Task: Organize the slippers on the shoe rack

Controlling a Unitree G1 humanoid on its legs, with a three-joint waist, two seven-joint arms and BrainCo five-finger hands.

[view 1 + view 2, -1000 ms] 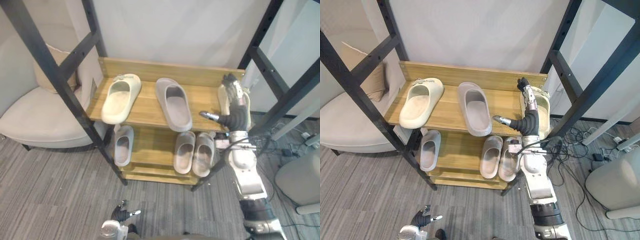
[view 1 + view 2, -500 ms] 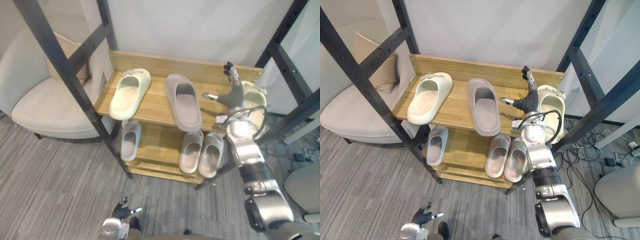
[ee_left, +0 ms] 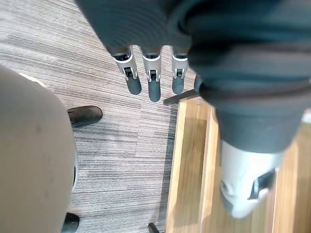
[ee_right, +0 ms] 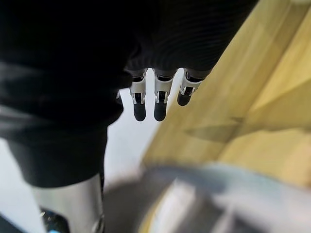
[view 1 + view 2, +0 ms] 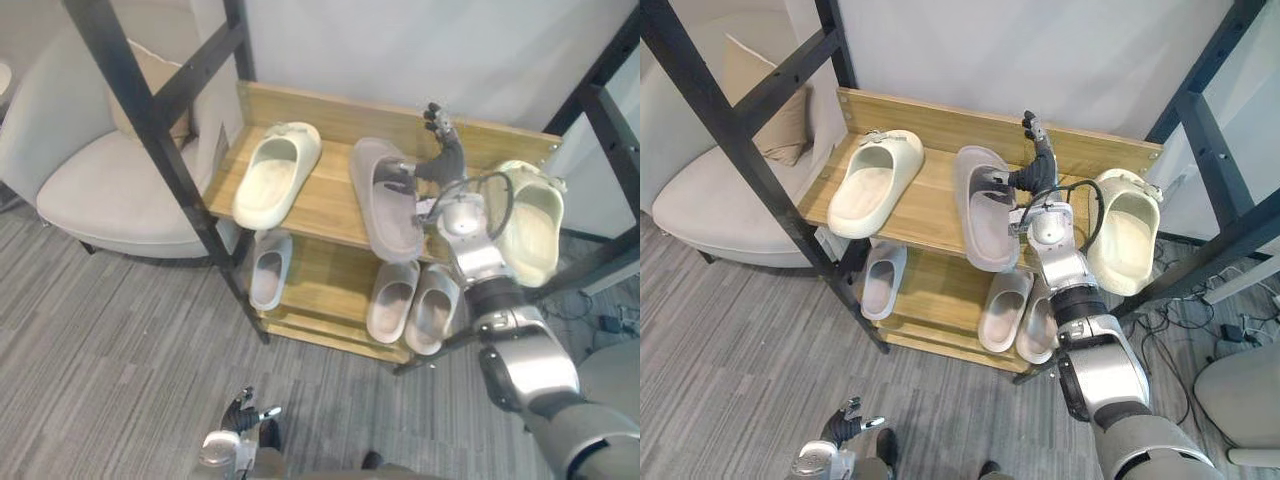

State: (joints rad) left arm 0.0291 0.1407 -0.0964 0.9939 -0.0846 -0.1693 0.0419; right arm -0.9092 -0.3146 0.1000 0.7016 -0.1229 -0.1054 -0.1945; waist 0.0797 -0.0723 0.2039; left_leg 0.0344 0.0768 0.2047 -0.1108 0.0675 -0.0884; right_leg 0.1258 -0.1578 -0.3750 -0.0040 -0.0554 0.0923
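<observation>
Shoe rack (image 5: 320,112): wood, two shelves, standing inside a black metal frame (image 5: 150,105).

Right hand (image 5: 1038,168): raised over the back of the top shelf. Fingers (image 4: 155,99) are straight and close together, tips pointing up along the back board. Thumb is spread wide to the side. The hand is wide and holds nothing.

Grey slipper (image 5: 387,200): on the top shelf just beside the right hand on its thumb side, lying front to back, heel end at the shelf's front edge. The thumb reaches over its strap; I cannot tell whether it touches.

Left cream slipper (image 5: 277,175): on the same shelf past the grey slipper, well apart from the hand on its thumb side, angled slightly.

Right cream slipper (image 5: 530,225): on the opposite side of the hand, near the forearm, at the right end of the top shelf and jutting past it. I cannot tell what supports it.

Lower shelf: a pair of small grey slippers (image 5: 393,300) lies side by side below the right wrist. A single small grey slipper (image 5: 268,270) lies well off to the thumb side.

Left hand (image 5: 240,415): low over the grey carpet floor (image 5: 120,340), in front of the rack and well apart from every slipper. Its fingers (image 3: 153,80) are straight and empty.

Cream armchair (image 5: 110,185): on the floor beyond the rack's left end.
</observation>
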